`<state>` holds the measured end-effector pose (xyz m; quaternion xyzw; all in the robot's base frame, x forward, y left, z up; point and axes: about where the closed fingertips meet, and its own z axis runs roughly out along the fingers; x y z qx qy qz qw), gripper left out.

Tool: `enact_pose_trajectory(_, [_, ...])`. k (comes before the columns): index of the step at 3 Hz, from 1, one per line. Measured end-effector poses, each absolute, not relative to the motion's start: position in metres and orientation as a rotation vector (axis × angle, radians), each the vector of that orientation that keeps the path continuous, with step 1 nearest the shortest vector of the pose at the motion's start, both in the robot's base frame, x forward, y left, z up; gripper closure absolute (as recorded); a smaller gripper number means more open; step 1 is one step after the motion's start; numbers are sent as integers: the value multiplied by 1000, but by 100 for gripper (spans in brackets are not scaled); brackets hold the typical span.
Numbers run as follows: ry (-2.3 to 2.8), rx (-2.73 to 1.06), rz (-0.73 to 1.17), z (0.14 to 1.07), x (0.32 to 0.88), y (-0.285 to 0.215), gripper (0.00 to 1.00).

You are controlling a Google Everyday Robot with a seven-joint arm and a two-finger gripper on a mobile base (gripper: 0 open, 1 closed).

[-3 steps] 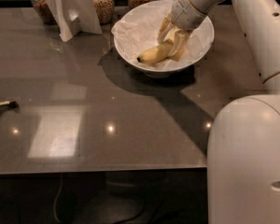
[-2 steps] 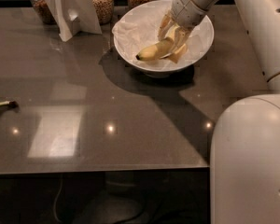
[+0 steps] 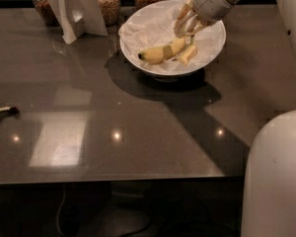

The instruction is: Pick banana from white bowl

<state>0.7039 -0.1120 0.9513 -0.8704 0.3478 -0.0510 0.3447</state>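
Observation:
The white bowl (image 3: 138, 46), lined with crumpled white paper, stands at the back of the dark table, right of centre. The yellow banana (image 3: 160, 52) lies in it, with its left end low and its right end raised toward the gripper. A shorter, paler banana piece (image 3: 188, 54) lies just to its right. My gripper (image 3: 186, 29) reaches down into the bowl from the upper right and sits at the banana's right end, touching it or just above it.
A folded white card stand (image 3: 71, 9) and jars of nuts (image 3: 108, 3) stand along the back edge, left of the bowl. A small dark-stemmed banana bit (image 3: 1, 111) lies at the table's left edge. My white body (image 3: 278, 177) fills the lower right.
The gripper has risen a little inside the bowl. The banana's left end has shifted slightly left and back, and the bowl has not moved.

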Motion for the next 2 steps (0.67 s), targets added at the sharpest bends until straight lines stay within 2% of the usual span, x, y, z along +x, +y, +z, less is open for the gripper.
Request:
enact_pose_trajectory(1, [911, -2265, -130, 952, 701, -115, 100])
enact_pose_trajectory(2, [937, -2278, -137, 952, 699, -120, 81])
